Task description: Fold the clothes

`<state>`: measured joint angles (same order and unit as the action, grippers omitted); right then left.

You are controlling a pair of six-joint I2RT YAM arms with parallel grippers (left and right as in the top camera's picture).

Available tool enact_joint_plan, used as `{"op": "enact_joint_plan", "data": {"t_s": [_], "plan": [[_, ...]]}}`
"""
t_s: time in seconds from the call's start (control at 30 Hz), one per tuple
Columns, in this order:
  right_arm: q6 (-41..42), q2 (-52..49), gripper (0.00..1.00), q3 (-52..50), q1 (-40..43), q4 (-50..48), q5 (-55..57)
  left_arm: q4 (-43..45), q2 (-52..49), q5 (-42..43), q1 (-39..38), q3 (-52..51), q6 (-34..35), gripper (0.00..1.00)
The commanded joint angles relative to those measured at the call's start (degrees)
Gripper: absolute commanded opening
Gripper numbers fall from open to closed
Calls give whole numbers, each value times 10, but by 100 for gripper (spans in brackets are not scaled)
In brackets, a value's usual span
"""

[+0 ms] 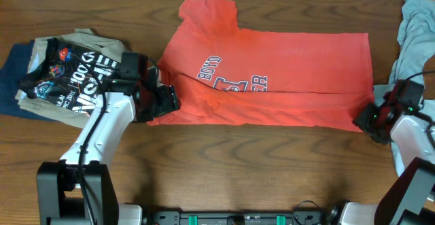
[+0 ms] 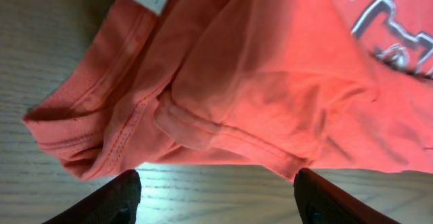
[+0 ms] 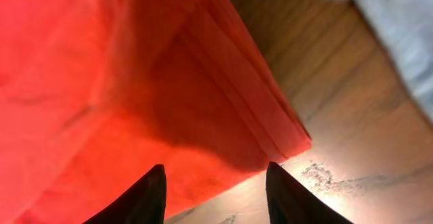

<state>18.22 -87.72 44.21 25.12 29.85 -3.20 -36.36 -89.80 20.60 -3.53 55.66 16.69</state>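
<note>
The clothes, a red-orange T-shirt (image 1: 272, 75), lie folded lengthwise across the middle of the table, with navy-and-white lettering (image 1: 231, 82) showing. My left gripper (image 1: 165, 102) is at the shirt's near-left corner. In the left wrist view it (image 2: 216, 200) stands open over bare wood, with the bunched hem (image 2: 223, 95) just beyond its fingertips. My right gripper (image 1: 367, 119) is at the near-right corner. Seen from the right wrist, it (image 3: 216, 197) is open too, and the shirt's folded edge (image 3: 223, 116) reaches partly between its fingers without being pinched.
A pile sits at the left: a black shirt with white print (image 1: 75, 75) on tan and navy garments. A grey garment (image 1: 416, 35) lies at the far right, also in the right wrist view (image 3: 399, 28). Bare wooden table (image 1: 272, 164) runs along the front.
</note>
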Motion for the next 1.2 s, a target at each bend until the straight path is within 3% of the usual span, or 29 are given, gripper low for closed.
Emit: {"op": "enact_joint_plan", "data": {"t_s": [0.0, 0.4, 0.5, 0.73, 0.8, 0.9, 1.17], "plan": [[-7, 0, 45, -21, -4, -13, 11, 26, -4, -7, 2, -31, -5, 74], [-7, 0, 42, -28, -4, -12, 24, 113, -7, -7, 2, -61, -5, 72], [-7, 0, 41, -28, -4, -12, 23, 133, -14, -6, 2, -61, -5, 66], [-7, 0, 40, -28, -4, -12, 24, 140, -62, 1, 2, -61, 0, 61], [-7, 0, 40, -28, -4, -12, 24, 145, -79, 20, 2, -61, -1, 47], [-7, 0, 39, -28, -4, -12, 24, 163, -87, 40, 2, -61, 0, 6], [-7, 0, 39, -28, -4, -12, 30, 181, -53, 110, 4, -14, 13, 6]]}}
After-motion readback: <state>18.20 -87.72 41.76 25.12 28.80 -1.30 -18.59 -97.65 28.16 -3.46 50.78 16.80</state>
